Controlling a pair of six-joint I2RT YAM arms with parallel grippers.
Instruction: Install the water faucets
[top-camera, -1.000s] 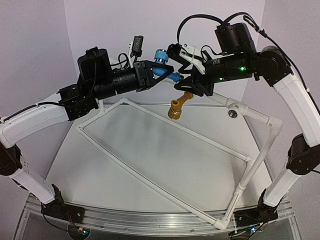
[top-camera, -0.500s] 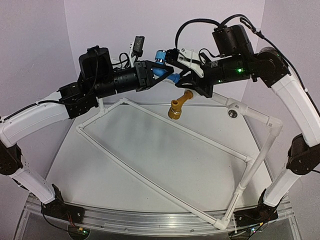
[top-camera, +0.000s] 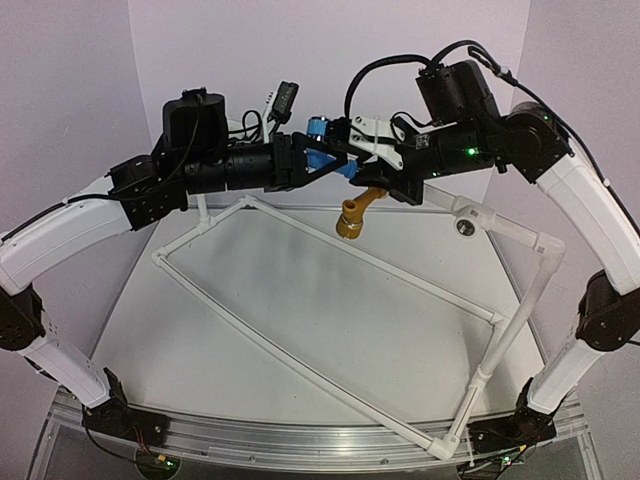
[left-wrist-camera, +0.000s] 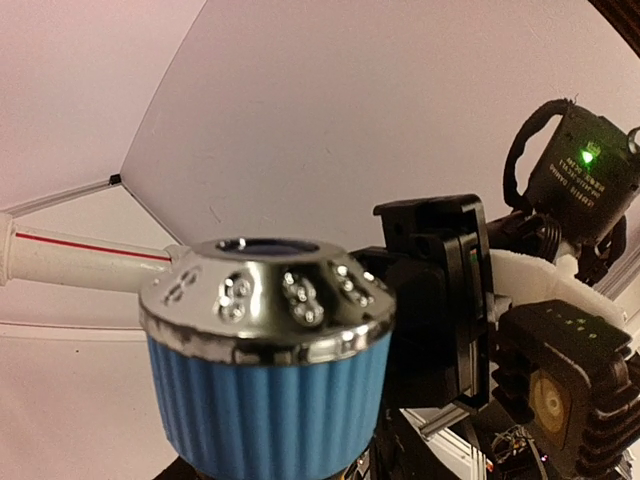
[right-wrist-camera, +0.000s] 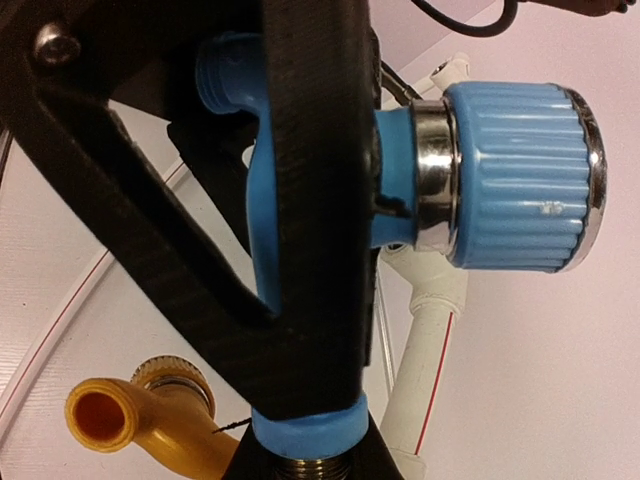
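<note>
My left gripper (top-camera: 312, 155) is shut on the blue faucet (top-camera: 322, 135) and holds it high above the back of the table. Its ribbed knob fills the left wrist view (left-wrist-camera: 265, 380) and shows in the right wrist view (right-wrist-camera: 510, 170), where a left finger (right-wrist-camera: 310, 200) crosses the faucet body. My right gripper (top-camera: 355, 165) is open, with its fingers on either side of the faucet's threaded end (right-wrist-camera: 320, 440). The yellow faucet (top-camera: 353, 215) sits on the white pipe frame (top-camera: 300, 335) just below and also shows in the right wrist view (right-wrist-camera: 140, 410). No black faucet is clearly in view.
A black camera (top-camera: 283, 100) tops a white mount on my left gripper. An open socket fitting (top-camera: 465, 227) sits on the frame's right corner. Walls close in behind and at both sides.
My right gripper has moved left and closed in around the blue faucet's end. My left arm has lifted slightly, still holding the faucet. The yellow faucet has not moved.
</note>
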